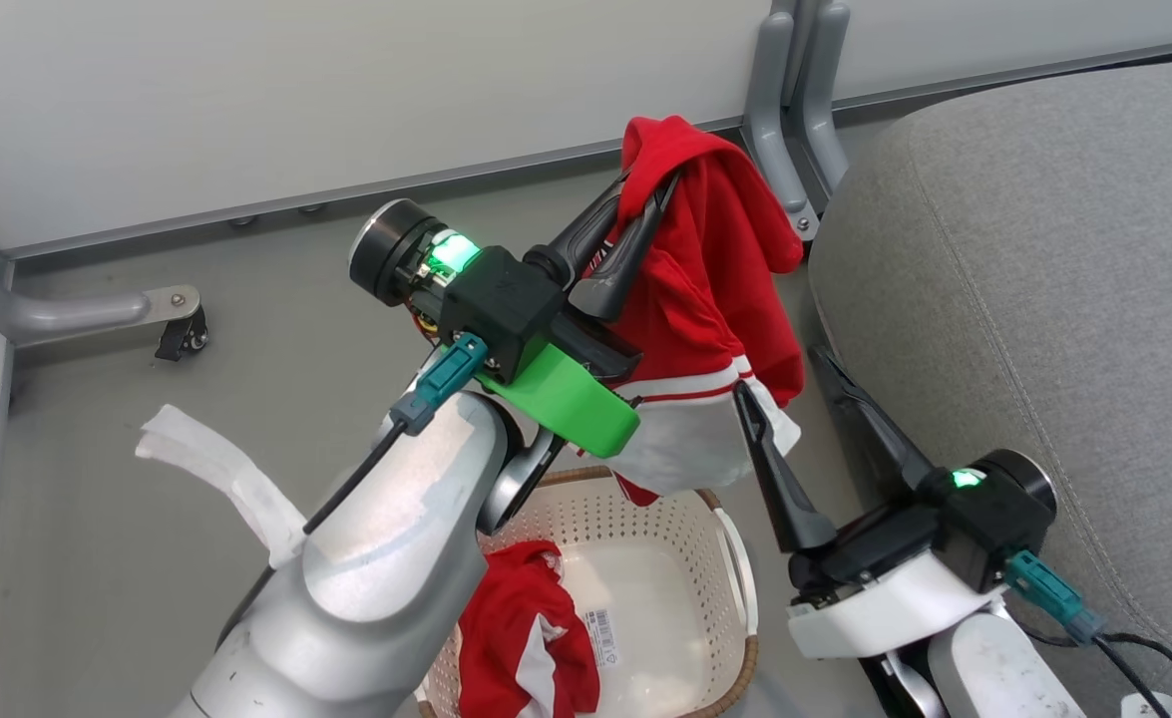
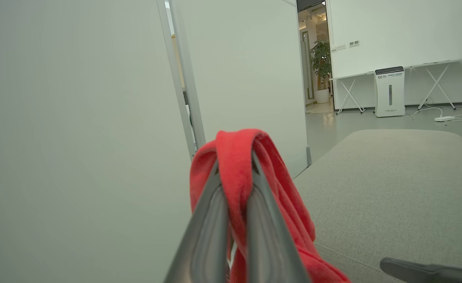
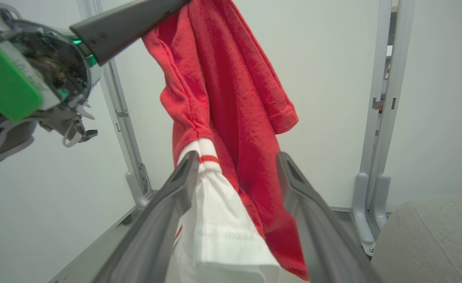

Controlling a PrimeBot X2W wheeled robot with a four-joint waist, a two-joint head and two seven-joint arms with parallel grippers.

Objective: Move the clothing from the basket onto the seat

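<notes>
Head view: left gripper [image 1: 650, 191] clamped on a bunched red fold of the lifted garment [image 1: 715, 289], which hangs in the air above the basket [image 1: 740, 598] and just beside the seat [image 1: 1044, 249]. Right gripper [image 1: 778, 371] spread wide at the hanging white hem, holding nothing. Second garment [image 1: 526, 638] lies crumpled in the basket's left half. Left wrist view: left gripper [image 2: 235, 161] pinches the lifted garment [image 2: 234, 143], cloth looped over both tips; seat [image 2: 392, 188] lies ahead, bare. Right wrist view: right gripper [image 3: 238, 157] straddles the lifted garment [image 3: 231, 90] at its striped trim; one finger may touch the white panel, too close to tell. Handling, as judged: light, limp, fleecy cloth; drapes and swings, not fragile, little slip risk in a bunched pinch. Best hold is a gathered fold or the thicker trim, never a single thin edge. Count: two garments, one basket, one seat, two grippers.
</notes>
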